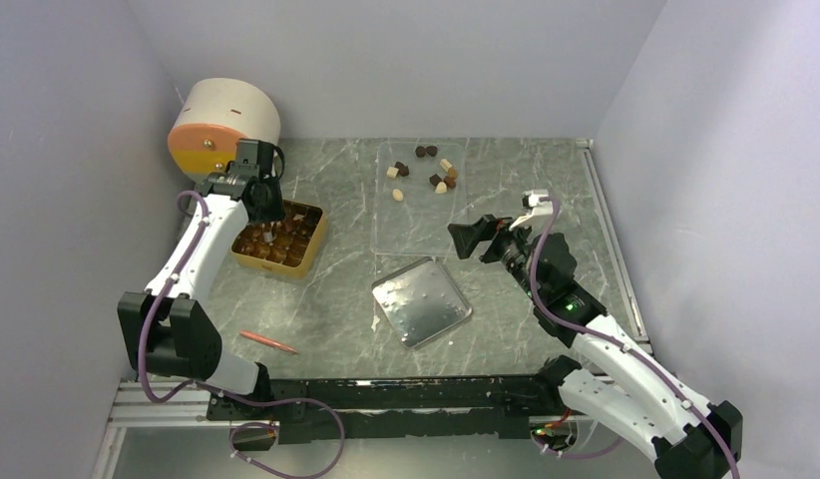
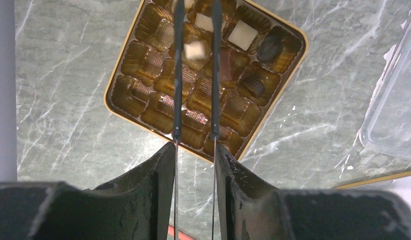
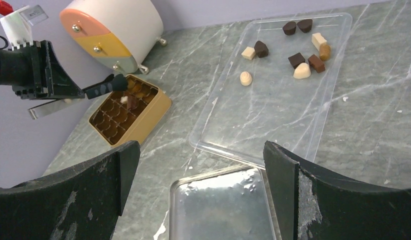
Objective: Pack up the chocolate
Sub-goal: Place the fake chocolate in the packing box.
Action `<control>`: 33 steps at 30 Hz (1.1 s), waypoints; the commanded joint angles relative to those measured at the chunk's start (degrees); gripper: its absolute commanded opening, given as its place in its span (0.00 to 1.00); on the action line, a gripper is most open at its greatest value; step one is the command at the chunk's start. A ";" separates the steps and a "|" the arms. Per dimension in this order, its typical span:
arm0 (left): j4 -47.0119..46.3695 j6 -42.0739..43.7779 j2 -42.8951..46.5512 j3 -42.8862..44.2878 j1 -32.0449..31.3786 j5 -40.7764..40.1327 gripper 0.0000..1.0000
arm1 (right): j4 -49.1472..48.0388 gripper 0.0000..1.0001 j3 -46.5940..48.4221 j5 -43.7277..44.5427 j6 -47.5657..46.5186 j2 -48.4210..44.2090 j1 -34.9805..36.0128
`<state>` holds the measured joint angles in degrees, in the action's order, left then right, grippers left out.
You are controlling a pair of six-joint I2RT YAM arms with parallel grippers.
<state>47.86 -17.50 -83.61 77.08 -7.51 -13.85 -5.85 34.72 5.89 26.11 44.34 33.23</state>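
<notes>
The golden-tan compartment box lies at the left, and it also shows in the left wrist view. It holds a few chocolates: cream, dark, brown. My left gripper hangs over the box, shut on thin black tweezers. A cream piece sits between the tweezer arms; I cannot tell if it is gripped. Several loose chocolates lie on the clear tray. My right gripper is open and empty above the silver lid.
A round white container with orange and yellow drawers stands in the back left corner. A thin red-orange pen lies near the front left. The silver lid sits mid-table in front of the clear tray. Walls close in on three sides.
</notes>
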 commanded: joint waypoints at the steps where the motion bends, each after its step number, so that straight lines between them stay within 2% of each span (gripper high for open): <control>1: 0.48 -0.74 0.54 1.71 0.30 0.26 0.39 | 0.43 1.00 1.17 0.52 -0.71 -1.41 -0.10; 4: 0.90 -0.72 0.90 2.40 0.30 0.49 0.39 | 0.72 1.00 0.89 0.74 -0.66 -2.07 -0.16; 13: 3.23 0.55 1.58 4.81 0.30 3.27 0.31 | 1.43 1.00 0.01 1.12 -0.47 -3.77 -0.10; 18: 2.98 0.60 1.35 2.62 0.30 4.65 0.28 | 1.26 1.00 0.03 0.78 -0.17 -3.89 -0.10; 28: 2.98 0.88 1.46 1.09 0.30 7.18 0.27 | 0.76 1.00 -0.38 0.55 0.14 -3.69 -0.11; 33: 2.63 1.14 1.61 1.39 0.30 10.93 0.28 | 0.37 1.00 -0.61 0.56 0.17 -3.29 -0.10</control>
<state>51.29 -17.04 -83.61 78.02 -7.40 -7.18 -3.49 34.59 6.07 26.13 41.19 33.19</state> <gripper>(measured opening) 0.281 0.997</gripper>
